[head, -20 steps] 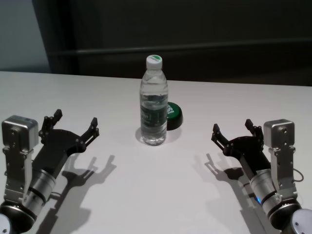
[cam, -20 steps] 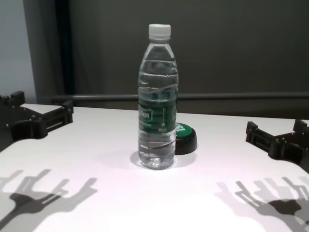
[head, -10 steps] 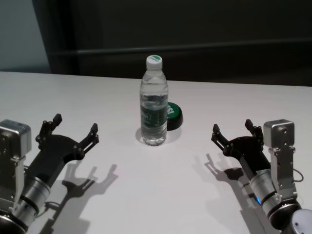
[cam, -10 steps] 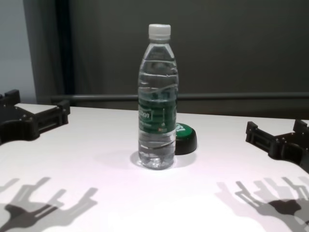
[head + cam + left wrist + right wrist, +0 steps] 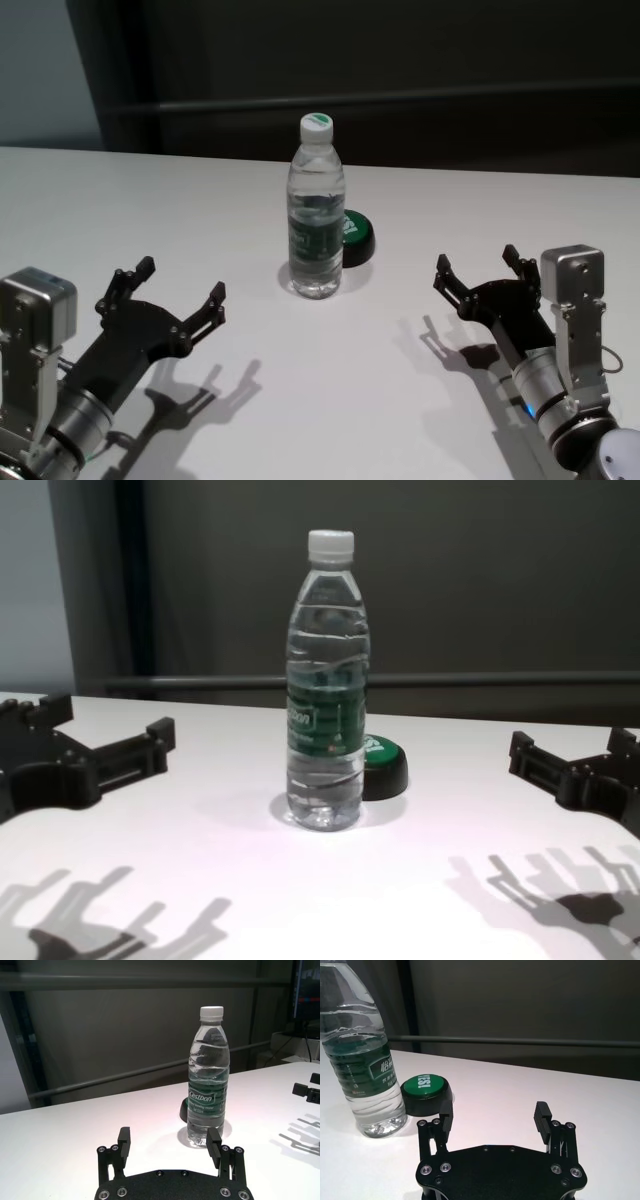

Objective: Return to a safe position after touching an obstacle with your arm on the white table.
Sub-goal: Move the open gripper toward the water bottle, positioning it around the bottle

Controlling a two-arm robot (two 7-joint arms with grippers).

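The middle of the white table (image 5: 330, 400) is blocked by the upright bottle (image 5: 316, 210), with a black puck (image 5: 357, 238) just behind; bare tabletop is left on both sides.

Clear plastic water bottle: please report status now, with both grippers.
Left gripper open, empty, short of bottle. Right gripper open, empty, parked right. Clear plastic water bottle upright on white table, untouched. Black puck with green top behind bottle.

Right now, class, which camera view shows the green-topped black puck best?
The right wrist view: the puck shows whole, green top and white lettering facing the camera. In the head and chest views the water bottle covers part of it; in the left wrist view only a dark sliver shows.
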